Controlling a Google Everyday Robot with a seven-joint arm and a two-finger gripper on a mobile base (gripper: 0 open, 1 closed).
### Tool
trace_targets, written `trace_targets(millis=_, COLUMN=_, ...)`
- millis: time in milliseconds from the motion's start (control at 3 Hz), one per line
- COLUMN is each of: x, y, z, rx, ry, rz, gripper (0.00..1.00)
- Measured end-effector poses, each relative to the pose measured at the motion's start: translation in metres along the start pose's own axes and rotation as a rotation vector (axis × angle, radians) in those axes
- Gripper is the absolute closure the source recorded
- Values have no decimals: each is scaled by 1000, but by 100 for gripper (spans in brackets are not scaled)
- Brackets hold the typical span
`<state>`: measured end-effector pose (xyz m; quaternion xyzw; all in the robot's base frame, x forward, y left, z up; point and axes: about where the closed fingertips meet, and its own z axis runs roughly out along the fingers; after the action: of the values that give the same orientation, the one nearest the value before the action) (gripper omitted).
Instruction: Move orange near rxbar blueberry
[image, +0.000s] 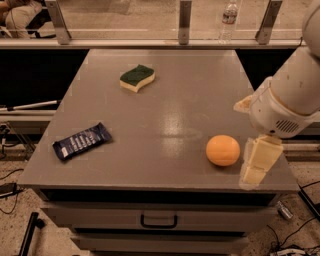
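The orange (223, 150) is round and matte and rests on the grey table (165, 115) near its front right corner. The rxbar blueberry (82, 141), a flat dark navy bar with white lettering, lies near the front left edge, far from the orange. My gripper (259, 162) hangs from the white arm at the right, its cream-coloured fingers (262, 159) pointing down just to the right of the orange, close beside it. It holds nothing that I can see.
A green-and-yellow sponge (137, 78) lies at the back of the table, left of centre. A railing with posts and a water bottle (228, 19) stands behind the table. A drawer handle (158, 220) shows below the front edge.
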<state>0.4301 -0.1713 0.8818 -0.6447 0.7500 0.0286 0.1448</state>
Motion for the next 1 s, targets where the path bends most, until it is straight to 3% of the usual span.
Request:
trace_targets(millis=667, x=-13, y=23, z=30, rx=-59, ry=-27, rz=-34, gripper=0)
trace_targets(millis=1000, x=-13, y=24, z=29, rx=-56, ry=-26, rz=-36, gripper=17)
